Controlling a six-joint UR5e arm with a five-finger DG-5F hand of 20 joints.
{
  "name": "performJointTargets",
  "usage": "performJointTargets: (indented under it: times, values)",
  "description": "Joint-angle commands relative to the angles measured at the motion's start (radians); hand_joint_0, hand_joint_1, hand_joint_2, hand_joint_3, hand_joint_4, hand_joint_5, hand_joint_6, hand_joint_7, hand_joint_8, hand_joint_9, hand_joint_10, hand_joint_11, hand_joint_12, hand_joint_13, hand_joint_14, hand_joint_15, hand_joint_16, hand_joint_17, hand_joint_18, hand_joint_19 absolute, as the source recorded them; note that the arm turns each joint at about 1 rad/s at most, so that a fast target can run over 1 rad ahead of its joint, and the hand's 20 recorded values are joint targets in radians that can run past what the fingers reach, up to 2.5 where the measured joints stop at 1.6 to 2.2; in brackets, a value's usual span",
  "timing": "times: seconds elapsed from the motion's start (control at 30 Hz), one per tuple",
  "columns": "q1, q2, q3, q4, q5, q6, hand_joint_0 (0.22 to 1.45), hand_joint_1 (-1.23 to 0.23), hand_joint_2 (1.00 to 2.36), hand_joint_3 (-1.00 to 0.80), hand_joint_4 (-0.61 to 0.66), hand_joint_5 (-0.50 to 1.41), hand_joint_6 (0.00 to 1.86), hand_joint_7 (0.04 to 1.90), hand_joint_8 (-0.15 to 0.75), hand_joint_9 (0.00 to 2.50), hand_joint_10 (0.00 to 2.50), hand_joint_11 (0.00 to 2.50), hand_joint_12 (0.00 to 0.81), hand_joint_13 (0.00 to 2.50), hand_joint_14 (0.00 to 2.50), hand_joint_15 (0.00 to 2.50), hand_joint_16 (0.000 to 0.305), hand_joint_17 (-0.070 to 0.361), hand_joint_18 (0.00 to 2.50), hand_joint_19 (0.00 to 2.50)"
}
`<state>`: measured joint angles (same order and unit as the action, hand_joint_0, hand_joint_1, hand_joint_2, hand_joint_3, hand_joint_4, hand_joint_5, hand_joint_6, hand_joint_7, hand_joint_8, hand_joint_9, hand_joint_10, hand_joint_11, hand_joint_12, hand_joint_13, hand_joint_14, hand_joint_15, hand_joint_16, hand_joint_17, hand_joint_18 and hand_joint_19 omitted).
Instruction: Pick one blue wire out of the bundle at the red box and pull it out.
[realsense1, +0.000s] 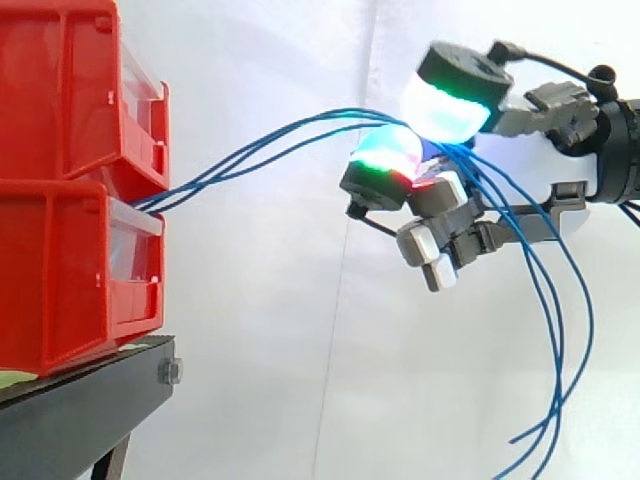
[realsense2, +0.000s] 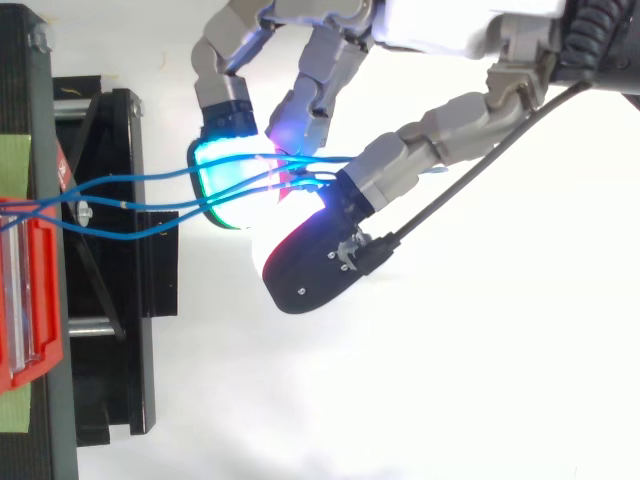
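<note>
Several thin blue wires (realsense1: 285, 133) come out together from the gap between the upper and the lower bin of the red box (realsense1: 60, 270), which stands at the left. They rise in a loose arc to the right, close to each other and crossing in places, and pass between the curled fingers of the hand (realsense1: 545, 150). Behind the hand they spread apart and hang down in long free curves.

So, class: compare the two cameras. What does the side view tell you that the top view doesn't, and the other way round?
Side view: two stacked red bins, the blue wires leaving between them, their loose ends hanging below the hand. Top view: the wires crossing one another near the bin, above the black stand. Both: the hand pinching the wires.
</note>
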<state>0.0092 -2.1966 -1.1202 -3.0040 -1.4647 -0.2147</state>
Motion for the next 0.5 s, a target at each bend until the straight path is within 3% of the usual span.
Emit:
performJointTargets:
  times: [0.0, 0.07, 0.17, 0.27, 0.47]
  values:
    - [0.0, 0.0, -0.001, -0.004, 0.0, 0.0, 0.47, -0.65, 1.0, -0.5, 0.18, -0.12, 0.9, 1.07, 0.377, 1.16, 0.02, 0.79, 0.457, 0.97, 0.02, 0.63, 0.061, 0.138, 0.91, 0.64]
    - [0.0, 0.0, -0.001, -0.007, 0.0, 0.0, 0.48, -0.52, 1.0, -0.5, 0.17, -0.11, 0.89, 1.09, 0.381, 1.2, 0.02, 0.79, 0.453, 0.99, 0.02, 0.64, 0.061, 0.137, 0.91, 0.64]
    - [0.0, 0.0, 0.0, -0.007, 0.0, 0.0, 0.53, -0.43, 1.0, -0.5, 0.17, -0.1, 0.88, 1.13, 0.372, 1.25, 0.02, 0.8, 0.436, 1.01, 0.02, 0.65, 0.056, 0.127, 0.9, 0.67]
    - [0.0, 0.0, 0.0, -0.007, 0.0, 0.0, 0.58, -0.52, 1.0, -0.47, 0.17, -0.09, 0.88, 1.15, 0.369, 1.28, 0.02, 0.81, 0.424, 1.04, 0.02, 0.65, 0.052, 0.118, 0.93, 0.67]
    - [-0.002, 0.0, 0.0, -0.009, 0.0, 0.0, 0.62, -0.78, 1.01, -0.37, 0.19, -0.09, 0.9, 1.21, 0.352, 1.07, 0.02, 0.78, 0.416, 0.99, 0.02, 0.64, 0.05, 0.112, 0.93, 0.62]
